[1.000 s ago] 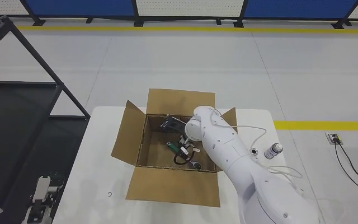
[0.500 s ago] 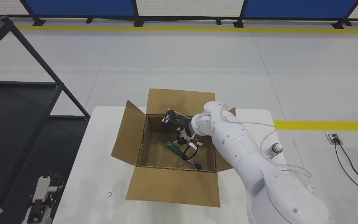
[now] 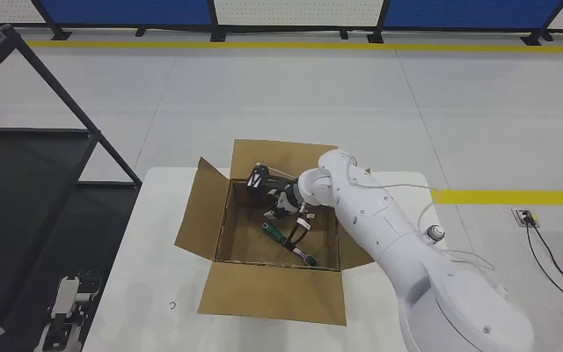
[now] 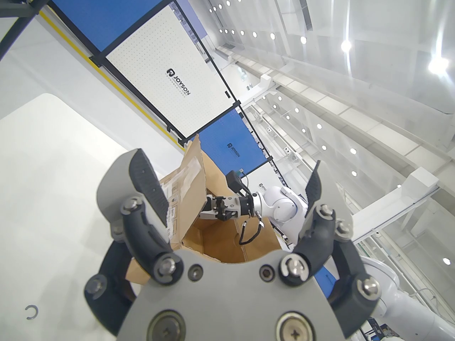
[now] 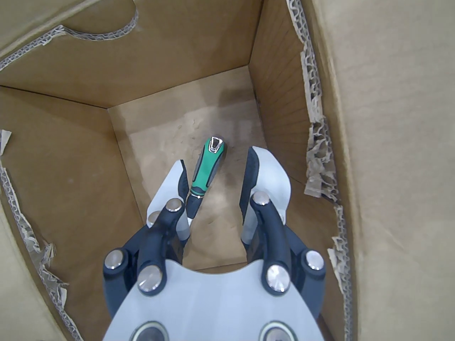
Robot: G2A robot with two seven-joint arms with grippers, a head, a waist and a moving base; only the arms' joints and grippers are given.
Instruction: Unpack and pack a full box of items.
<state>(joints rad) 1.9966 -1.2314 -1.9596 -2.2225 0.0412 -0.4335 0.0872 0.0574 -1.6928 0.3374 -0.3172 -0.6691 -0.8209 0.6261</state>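
While the left gripper [image 4: 227,164] sits low off the front left corner of the white, round-cornered table [image 3: 141,290], its two dark-padded fingers [image 4: 145,179] are spread wide with nothing between them, tilted up towards the ceiling lights. Just inside that corner, near the front edge, a small dark C-shaped ring [image 3: 171,305] lies flat on the bare surface. At the middle of the table stands the brown corrugated cardboard box [image 3: 273,295], all four flaps folded outward and the torn edges of its walls showing in the right wrist view. On the box floor, towards its right wall, lies a ratchet wrench with a green and grey handle and a chrome head [image 3: 286,239], set at a slant and touching none of the walls. The right gripper [image 5: 217,159] hangs inside the box's mouth near the back wall, slanting down towards the left; its fingers are parted about halfway and grip nothing, and the wrench's handle shows between them farther down on the floor. Near the right edge of the table, well apart from the box, a small pale can with a dark top [image 3: 432,232] stands upright, partly hidden behind the white arm.
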